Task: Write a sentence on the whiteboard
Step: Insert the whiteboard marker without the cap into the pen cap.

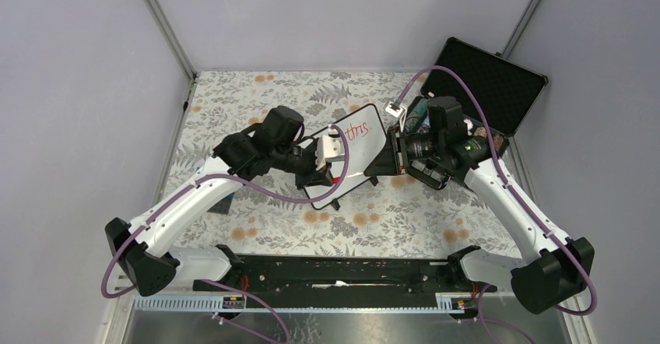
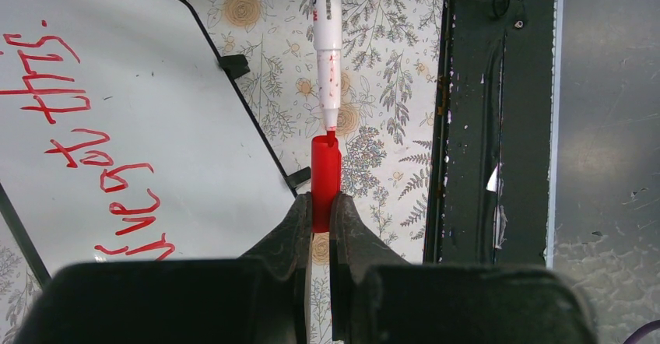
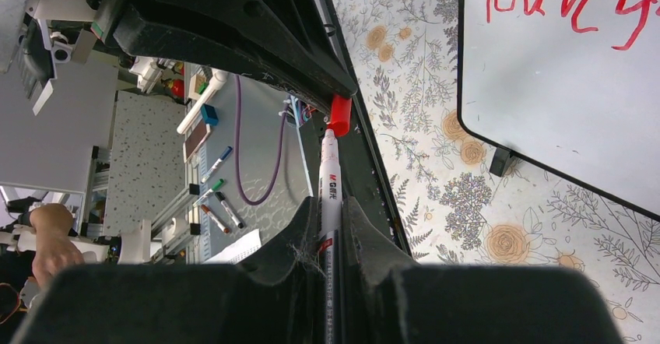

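From above, the left arm (image 1: 257, 149) hides much of the whiteboard (image 1: 364, 156); of the sentence (image 1: 356, 131) only the last word shows. Each wrist view crops the sentence.

This is a robotics lab's test booth. A table (image 1: 257, 227) under a flowered cloth is boxed in by plain pale walls (image 1: 78, 87) on metal posts (image 1: 163, 25). Two white robot arms (image 1: 187, 204) are bolted to a black rail (image 1: 342, 270) on the table's near edge. Beyond that edge lie spare markers (image 3: 218, 200) and a purple cable (image 3: 241, 149).
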